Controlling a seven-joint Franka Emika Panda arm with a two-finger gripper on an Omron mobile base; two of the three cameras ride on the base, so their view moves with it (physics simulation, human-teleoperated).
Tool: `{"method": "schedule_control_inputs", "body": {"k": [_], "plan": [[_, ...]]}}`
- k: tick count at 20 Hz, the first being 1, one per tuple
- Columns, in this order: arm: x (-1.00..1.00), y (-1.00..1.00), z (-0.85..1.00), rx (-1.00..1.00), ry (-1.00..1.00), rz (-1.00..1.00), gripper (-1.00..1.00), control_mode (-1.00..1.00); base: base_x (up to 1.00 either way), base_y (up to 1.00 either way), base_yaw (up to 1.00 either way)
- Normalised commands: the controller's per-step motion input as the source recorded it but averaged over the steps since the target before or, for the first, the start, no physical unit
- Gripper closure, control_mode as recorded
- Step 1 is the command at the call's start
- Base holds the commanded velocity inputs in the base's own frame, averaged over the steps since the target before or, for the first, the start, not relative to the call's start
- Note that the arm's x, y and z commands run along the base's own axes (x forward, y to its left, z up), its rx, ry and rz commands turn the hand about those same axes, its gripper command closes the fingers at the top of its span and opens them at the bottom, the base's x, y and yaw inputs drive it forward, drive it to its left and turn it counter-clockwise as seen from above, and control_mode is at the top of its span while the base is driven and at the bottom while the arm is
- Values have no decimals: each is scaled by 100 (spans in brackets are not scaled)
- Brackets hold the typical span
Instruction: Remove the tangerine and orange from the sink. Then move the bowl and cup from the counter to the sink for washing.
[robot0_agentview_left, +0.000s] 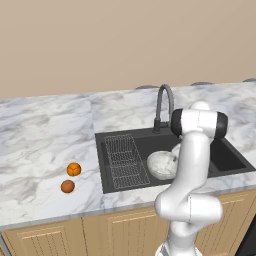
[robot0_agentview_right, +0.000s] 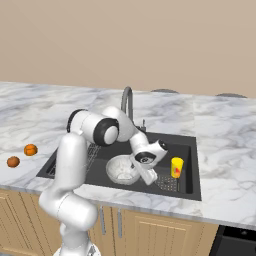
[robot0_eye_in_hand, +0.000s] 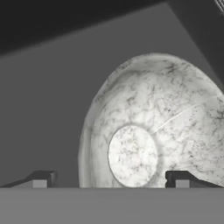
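Observation:
The marbled bowl (robot0_agentview_left: 162, 165) (robot0_agentview_right: 121, 170) (robot0_eye_in_hand: 153, 118) rests on the floor of the dark sink (robot0_agentview_left: 99, 160) (robot0_agentview_right: 196, 172). To its right in the right base view, the yellow cup (robot0_agentview_right: 176, 167) stands upright in the sink. My gripper (robot0_agentview_right: 151, 178) (robot0_eye_in_hand: 111, 180) hangs low over the basin between bowl and cup, open, with nothing between its fingertips (robot0_eye_in_hand: 41, 179). The bowl lies just beyond them. The tangerine and orange lie on the counter (robot0_agentview_left: 45, 135) left of the sink as two orange fruits, one brighter (robot0_agentview_left: 74, 169) (robot0_agentview_right: 30, 149) and one darker (robot0_agentview_left: 67, 186) (robot0_agentview_right: 13, 161). Which is which I cannot tell.
A wire rack (robot0_agentview_left: 125, 161) fills the sink's left part. The dark gooseneck faucet (robot0_agentview_left: 163, 105) (robot0_agentview_right: 128, 102) rises behind the basin, close to my arm. A small grid (robot0_agentview_right: 167, 183) lies on the sink floor in front of the cup.

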Motion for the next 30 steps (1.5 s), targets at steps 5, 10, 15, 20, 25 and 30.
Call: {"method": "schedule_control_inputs", "body": {"k": [5, 10, 15, 20, 25, 30], "plan": [[0, -9, 26, 0, 0, 0, -100, -100, 0, 0, 0], [0, -14, 29, 0, 0, 0, -100, -100, 0, 0, 0], [-5, -16, 29, 0, -2, 0, -100, -100, 0, 0, 0], [-9, -13, 31, 0, -4, 0, -100, -100, 0, 0, 0], [-13, -11, 28, 0, 0, -3, -100, -100, 0, 0, 0], [-20, -8, 34, 0, 0, -5, -100, -100, 0, 0, 0]]}}
